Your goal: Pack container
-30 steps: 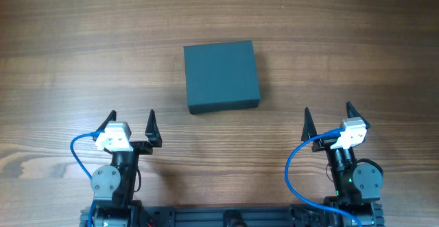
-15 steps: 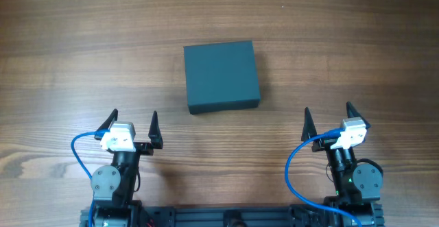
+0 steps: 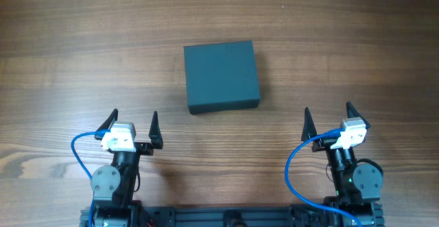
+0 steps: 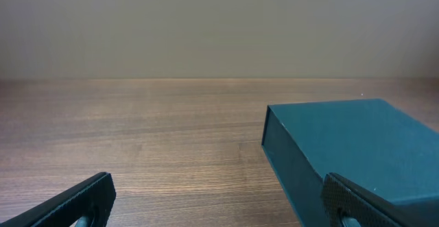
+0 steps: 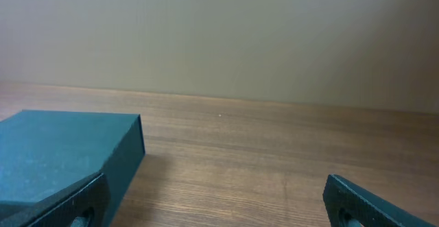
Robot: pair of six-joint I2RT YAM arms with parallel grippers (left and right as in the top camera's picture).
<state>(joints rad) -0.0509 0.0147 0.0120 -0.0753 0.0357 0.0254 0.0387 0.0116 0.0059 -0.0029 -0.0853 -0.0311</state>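
Observation:
The container (image 3: 221, 76) is a dark teal-grey box with its lid shut, lying on the wooden table at the middle. It shows at the right of the left wrist view (image 4: 357, 151) and at the left of the right wrist view (image 5: 62, 151). My left gripper (image 3: 134, 124) is open and empty, near the front edge, to the left of and below the container. My right gripper (image 3: 328, 119) is open and empty, to the right of and below the container. Neither touches it.
The wooden table (image 3: 82, 49) spreads around the container. A plain beige wall (image 4: 219, 28) stands behind the table's far edge. The arm bases and blue cables (image 3: 295, 165) sit at the front edge.
The left gripper has shifted very slightly; the container and right arm have not moved.

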